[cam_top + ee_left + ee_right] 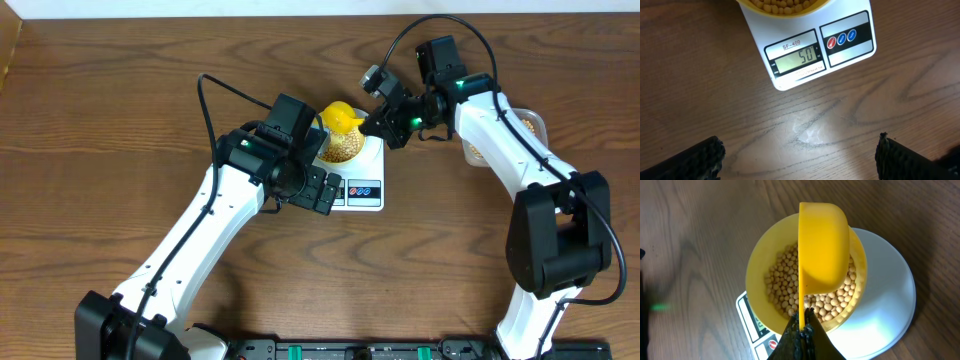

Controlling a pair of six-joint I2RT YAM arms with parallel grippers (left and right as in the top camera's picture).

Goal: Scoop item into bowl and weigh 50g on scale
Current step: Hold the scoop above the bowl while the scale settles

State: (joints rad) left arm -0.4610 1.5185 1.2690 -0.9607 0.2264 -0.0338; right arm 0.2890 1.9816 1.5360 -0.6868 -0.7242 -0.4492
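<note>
The white scale (pixel 362 190) stands mid-table, and its display (pixel 796 58) reads 50. On its platform (pixel 885 300) sits the pale yellow bowl (pixel 756 275), holding a layer of tan beans (pixel 782 280). My right gripper (pixel 802 325) is shut on the thin handle of a bright yellow scoop (pixel 822 245). The scoop hangs over the bowl, turned so its back faces the wrist camera. My left gripper (pixel 800 160) is open over bare wood just in front of the scale, with nothing between its fingers (pixel 705 157). From overhead, the scoop (pixel 340 118) covers the bowl's far side.
A clear plastic tub (pixel 530 125) with more beans stands at the right, mostly hidden behind my right arm. The left arm crosses the table from the front left up to the scale's front edge.
</note>
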